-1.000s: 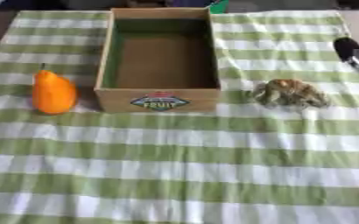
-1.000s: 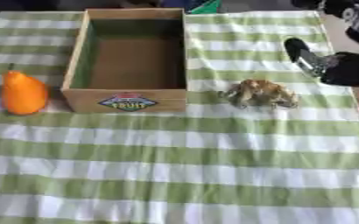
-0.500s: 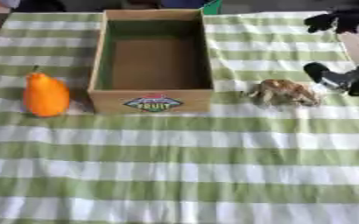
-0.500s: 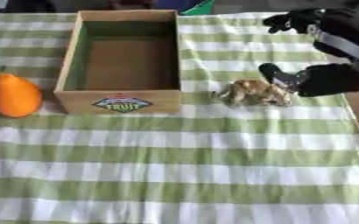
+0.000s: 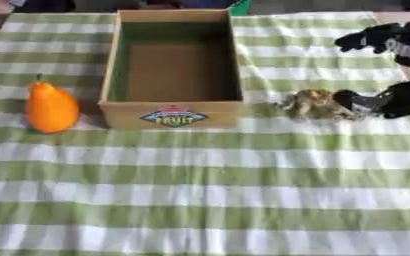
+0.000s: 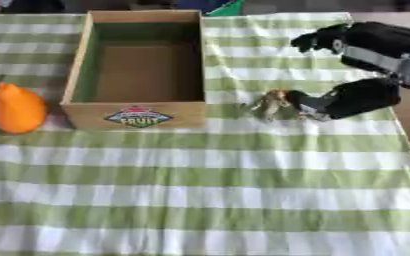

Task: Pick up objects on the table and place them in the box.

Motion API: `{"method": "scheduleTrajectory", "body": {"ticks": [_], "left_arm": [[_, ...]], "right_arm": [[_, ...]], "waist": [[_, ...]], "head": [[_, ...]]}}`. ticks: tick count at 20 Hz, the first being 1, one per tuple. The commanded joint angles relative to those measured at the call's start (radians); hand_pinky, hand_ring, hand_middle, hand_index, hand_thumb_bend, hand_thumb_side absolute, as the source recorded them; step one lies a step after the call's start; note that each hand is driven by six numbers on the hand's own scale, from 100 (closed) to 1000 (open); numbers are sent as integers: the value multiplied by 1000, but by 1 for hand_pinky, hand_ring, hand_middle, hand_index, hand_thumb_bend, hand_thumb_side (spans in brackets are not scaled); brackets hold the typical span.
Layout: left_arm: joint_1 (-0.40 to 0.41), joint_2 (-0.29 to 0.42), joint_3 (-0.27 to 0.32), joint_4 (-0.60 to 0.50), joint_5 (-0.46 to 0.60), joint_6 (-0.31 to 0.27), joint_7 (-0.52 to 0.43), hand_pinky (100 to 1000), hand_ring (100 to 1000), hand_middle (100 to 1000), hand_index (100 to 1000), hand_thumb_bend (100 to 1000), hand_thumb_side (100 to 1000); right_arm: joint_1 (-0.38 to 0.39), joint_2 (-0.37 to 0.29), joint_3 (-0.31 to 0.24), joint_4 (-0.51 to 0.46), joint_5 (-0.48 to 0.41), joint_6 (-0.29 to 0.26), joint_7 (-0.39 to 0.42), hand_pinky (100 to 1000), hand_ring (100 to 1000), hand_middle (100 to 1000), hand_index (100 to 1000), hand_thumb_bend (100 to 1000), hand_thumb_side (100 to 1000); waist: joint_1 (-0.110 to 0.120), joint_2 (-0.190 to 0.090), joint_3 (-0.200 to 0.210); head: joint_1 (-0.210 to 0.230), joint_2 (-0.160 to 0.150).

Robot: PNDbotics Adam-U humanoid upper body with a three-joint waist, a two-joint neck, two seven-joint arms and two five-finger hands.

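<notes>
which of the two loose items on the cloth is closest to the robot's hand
The small brown lumpy object just right of the box; the right hand is right against it. The orange pear-shaped fruit sits far off, on the box's left side.

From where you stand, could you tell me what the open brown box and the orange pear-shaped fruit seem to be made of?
The open brown box looks like cardboard: matte tan walls, thin straight edges, a printed fruit label on its front. The orange pear-shaped fruit looks smooth and evenly coloured with a slight sheen, which suggests moulded plastic, though a real fruit cannot be ruled out.
</notes>
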Motion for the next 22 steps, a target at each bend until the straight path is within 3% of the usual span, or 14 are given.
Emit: {"method": "scheduleTrajectory", "body": {"ticks": [1, 4, 5, 6, 10, 15, 22], "left_arm": [[-11, 28, 3, -17, -1, 0, -1, 765, 837, 780, 848, 100, 1000], [-15, 28, 3, -17, 0, -2, 2, 764, 837, 779, 846, 100, 1000], [-16, 28, 2, -17, 1, -3, 2, 763, 837, 779, 845, 100, 1000], [-18, 27, 0, -17, 1, -4, 2, 763, 837, 779, 845, 100, 1000], [-23, 26, -2, -17, 1, -6, 3, 763, 837, 779, 844, 100, 1000], [-25, 26, -4, -17, 1, -7, 3, 763, 837, 778, 843, 100, 1000], [-26, 24, -7, -17, 5, -7, 5, 760, 836, 774, 840, 100, 1000]], "right_arm": [[-12, -19, -17, -13, -41, 44, -68, 771, 845, 796, 953, 100, 566], [-6, -26, 0, -13, -47, 37, -74, 790, 869, 814, 984, 102, 747], [-5, -29, 6, -13, -36, 28, -61, 806, 888, 836, 1000, 304, 777], [-5, -31, 11, -13, -20, 20, -44, 814, 897, 844, 1000, 371, 782], [-16, -28, 18, 0, 55, 18, 16, 821, 908, 860, 1000, 498, 777], [-65, 6, 39, 91, 109, -9, 83, 840, 928, 898, 1000, 505, 726], [-138, 62, 58, 227, 142, -44, 122, 828, 917, 895, 1000, 425, 662]], "waist": [[2, -14, 2], [1, -11, 4], [1, -10, 5], [1, -10, 6], [0, -8, 8], [0, -6, 14], [-2, -2, 16]], "head": [[-4, -3], [-5, -4], [-6, -5], [-7, -6], [-12, -6], [-23, -9], [-32, -6]]}}
